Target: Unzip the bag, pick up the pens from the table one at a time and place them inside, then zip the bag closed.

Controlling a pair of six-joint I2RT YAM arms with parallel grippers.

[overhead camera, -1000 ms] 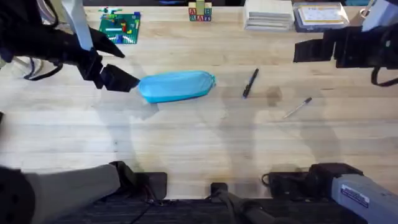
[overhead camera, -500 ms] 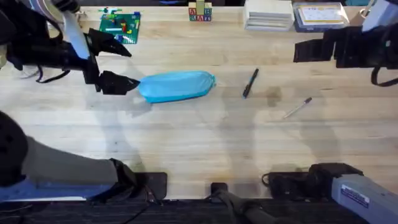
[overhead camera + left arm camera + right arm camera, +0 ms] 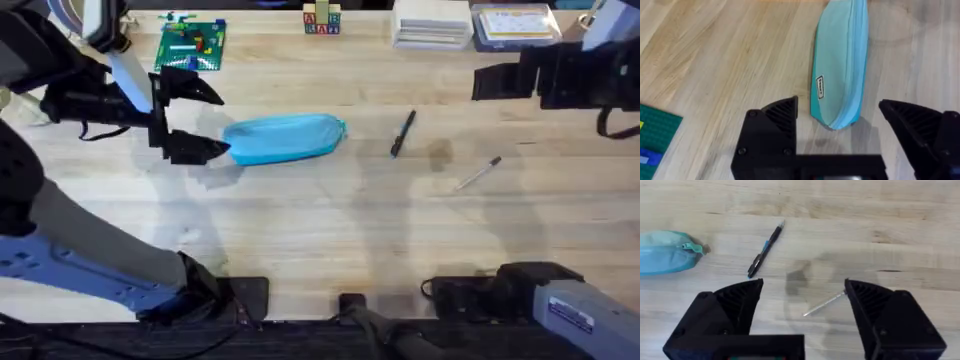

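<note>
The bag (image 3: 285, 138) is a soft, light blue pouch that lies flat on the table (image 3: 320, 230), a little toward the far left part of it, with its long side running across the table. It looks zipped shut, and a small zip pull (image 3: 691, 246) sticks out at its right end. A tiny label (image 3: 820, 87) sits on its side. To the right of the bag, near the middle of the table, lies the dark pen (image 3: 402, 133), tilted a bit, not touching the bag. Farther to the right lies the thin silver pen (image 3: 478, 173), also tilted, well apart from the dark one. The left gripper (image 3: 195, 120) is right at the left end of the bag. Its two black fingers (image 3: 781, 114) are spread wide apart, one on each side of the bag's end, and they hold nothing. The right gripper (image 3: 802, 305) hangs over the right part of the table, above the silver pen, with the dark pen a little farther off. Its fingers are also spread wide and hold nothing. At the far edge of the table are a green brick plate (image 3: 192, 44) with bricks on it, some small letter blocks (image 3: 321, 19) and some flat boxes (image 3: 432, 22).
</note>
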